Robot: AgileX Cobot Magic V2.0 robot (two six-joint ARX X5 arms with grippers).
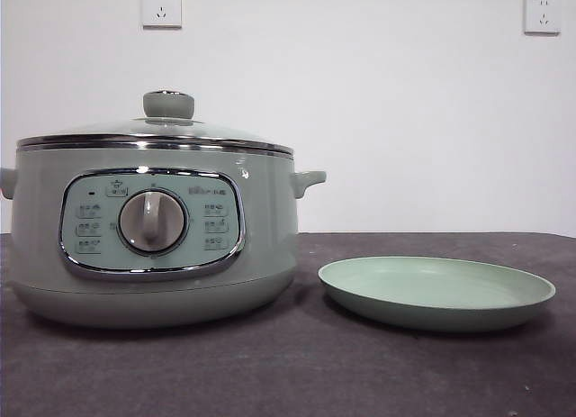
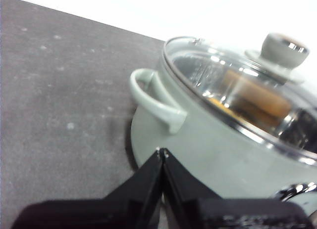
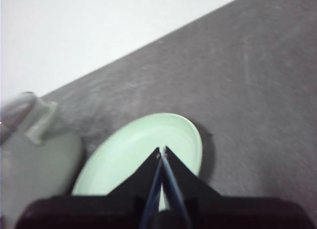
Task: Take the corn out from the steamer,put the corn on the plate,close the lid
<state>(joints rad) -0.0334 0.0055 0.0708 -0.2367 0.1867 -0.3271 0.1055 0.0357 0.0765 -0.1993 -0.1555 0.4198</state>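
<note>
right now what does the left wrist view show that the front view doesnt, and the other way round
Only the left wrist view shows the left gripper, jaws shut, and the corn, orange through the glass lid. Only the front view shows the plate, bare, beside the steamer, and its control panel with the dial. Both show the steamer with its lid on, knob up, and a side handle.

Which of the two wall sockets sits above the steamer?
The socket at the upper left, directly over the lid's knob. The other socket is far right, above the plate.
</note>
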